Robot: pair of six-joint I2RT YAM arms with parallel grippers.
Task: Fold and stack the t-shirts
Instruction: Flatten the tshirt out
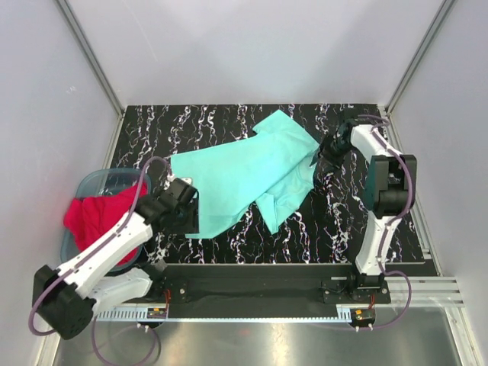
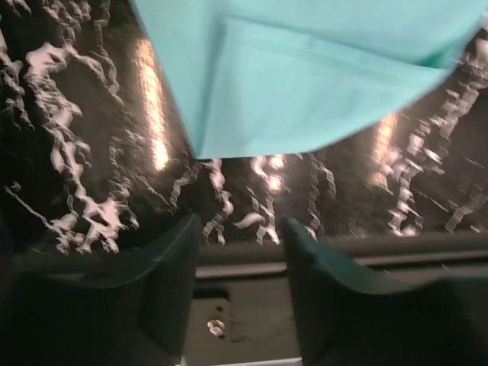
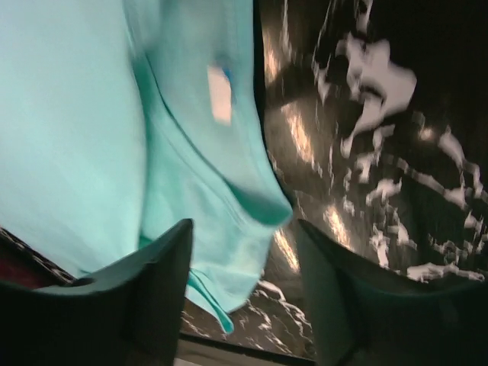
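1. At the far left, a translucent blue-grey tub (image 1: 90, 181) stood by the left edge of the black marbled counter (image 1: 328, 229). It held the red t-shirt (image 1: 95, 217), which was bunched up.
2. Just right of the tub, the left gripper (image 1: 191, 207) hung at the near-left corner of the mint-teal t-shirt (image 1: 244, 179). In the left wrist view its fingers stood well apart and gripped nothing. Only bare counter showed in the gap, and the shirt's corner lay beyond the fingertips, apart from them.
3. The mint-teal t-shirt lay spread over the middle of the counter. It ran on a diagonal from near left to far right, with a loose flap lying toward the near right. It was well apart from the tub's contents.
4. At the shirt's far-right edge stood the right gripper (image 1: 319, 160). In the right wrist view its fingers were spread wide and clamped nothing. A hem of the mint cloth, bearing a pale label (image 3: 219, 93), showed in the gap and against the left finger. Whether cloth and finger touched could not be told.
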